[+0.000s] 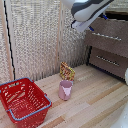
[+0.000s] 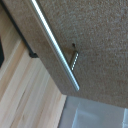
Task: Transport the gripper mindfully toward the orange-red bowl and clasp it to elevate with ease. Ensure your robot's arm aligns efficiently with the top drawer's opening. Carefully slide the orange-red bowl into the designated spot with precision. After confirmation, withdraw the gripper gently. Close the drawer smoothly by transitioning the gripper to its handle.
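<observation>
On the wooden tabletop, lower left of the exterior frame, we note a red wire basket. Near the middle stands a pink cup, and just behind it a small yellow-and-red packet stands upright, close to the cup or touching it; we cannot tell which. Behind these runs a pale woven wall.

At upper right we see the robot's arm, glossy white with a dark joint, reaching toward the cabinet. The hand sits at its lower end, close against the left edge of the top drawer. A patch of blue shows beside it. The fingers are wide apart, but too blurred for us to tell whether they touch anything.

The drawer front stands out from the cabinet, partly open; its handle runs across it. Below sits a second drawer front framed in black.

From the wrist view, the handle crosses the frame diagonally over the grey-brown front, with one mounting post visible. No fingers show there.

We cannot find the orange-red bowl in either view.
</observation>
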